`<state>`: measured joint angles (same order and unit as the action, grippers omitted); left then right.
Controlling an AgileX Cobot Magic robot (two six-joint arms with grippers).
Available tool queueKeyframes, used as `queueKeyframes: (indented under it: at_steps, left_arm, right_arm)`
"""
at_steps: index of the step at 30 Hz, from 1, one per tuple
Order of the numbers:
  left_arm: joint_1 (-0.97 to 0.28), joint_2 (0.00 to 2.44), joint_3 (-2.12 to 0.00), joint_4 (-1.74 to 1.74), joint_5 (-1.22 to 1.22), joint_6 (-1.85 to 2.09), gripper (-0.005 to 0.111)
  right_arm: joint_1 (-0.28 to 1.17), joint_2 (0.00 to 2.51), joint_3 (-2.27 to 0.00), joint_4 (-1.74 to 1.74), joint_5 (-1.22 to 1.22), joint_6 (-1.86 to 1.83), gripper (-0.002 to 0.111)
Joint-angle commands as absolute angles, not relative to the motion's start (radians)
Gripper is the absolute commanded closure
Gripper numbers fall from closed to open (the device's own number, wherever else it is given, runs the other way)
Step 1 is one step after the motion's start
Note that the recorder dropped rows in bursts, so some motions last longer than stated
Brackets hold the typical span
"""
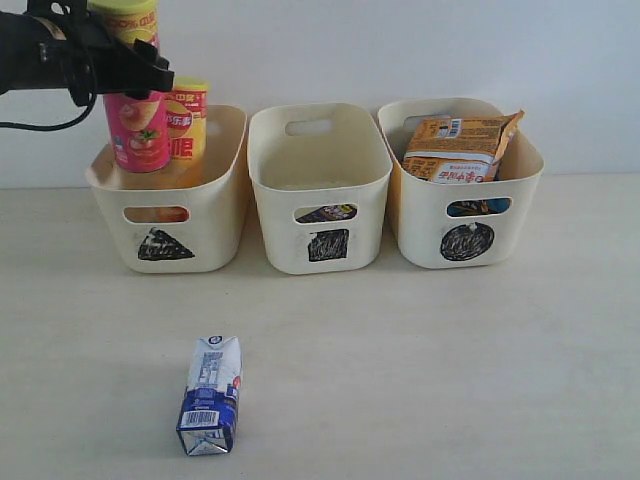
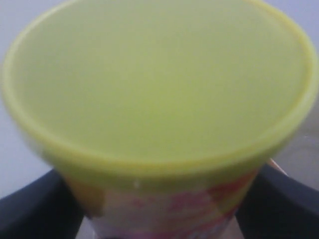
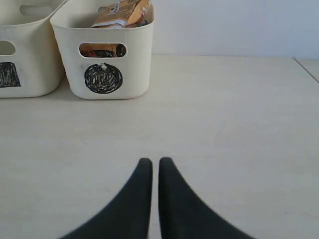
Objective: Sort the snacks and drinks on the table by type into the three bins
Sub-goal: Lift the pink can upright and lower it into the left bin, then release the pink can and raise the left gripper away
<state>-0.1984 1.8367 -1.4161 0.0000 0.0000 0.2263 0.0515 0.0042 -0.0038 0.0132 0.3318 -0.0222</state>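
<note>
My left gripper [image 1: 135, 72] is shut on the pink chip tube [image 1: 138, 135], holding it upright over the triangle bin [image 1: 200, 215]. In the left wrist view its yellow-green lid [image 2: 159, 89] fills the frame between dark fingers [image 2: 37, 209]. A yellow-orange tube [image 1: 188, 122] stands in that bin behind it. The white and blue carton [image 1: 211, 395] lies on the table at the front left. A dark carton [image 1: 327, 213] shows through the square bin's [image 1: 320, 160] slot. The circle bin [image 1: 520, 200] holds the orange bag [image 1: 455, 148] and something blue [image 1: 478, 208]. My right gripper [image 3: 155, 162] is shut, empty, low over bare table.
The three bins stand in a row against a white wall. In the right wrist view the circle bin [image 3: 107, 45] and the square bin [image 3: 30, 74] are ahead, with the orange bag [image 3: 119, 12] sticking out. A table edge [image 3: 308, 67] shows at the far side.
</note>
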Motion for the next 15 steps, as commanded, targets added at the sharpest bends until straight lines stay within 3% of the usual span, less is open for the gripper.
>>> queueKeyframes:
  at_steps: [1, 3, 6, 11, 15]
  left_arm:
    - [-0.194, 1.862, -1.420, -0.044, -0.066, 0.209, 0.103]
    - [-0.194, 1.880, -1.420, -0.044, -0.067, 0.209, 0.101]
    - [-0.194, 1.900, -1.420, -0.044, -0.056, 0.209, 0.085]
    - [-0.194, 1.910, -1.420, -0.044, -0.045, 0.209, 0.039]
    - [-0.194, 1.910, -1.420, -0.044, -0.027, 0.209, 0.020]
  right_arm:
    - [0.050, 0.000, 0.000, 0.013, 0.324, -0.023, 0.106]
    - [0.050, 0.000, 0.000, 0.013, 0.324, -0.023, 0.106]
    - [0.050, 0.000, 0.000, 0.013, 0.324, -0.023, 0.106]
    - [0.050, 0.000, 0.000, 0.013, 0.324, -0.023, 0.106]
    - [0.050, 0.000, 0.000, 0.013, 0.327, -0.023, 0.106]
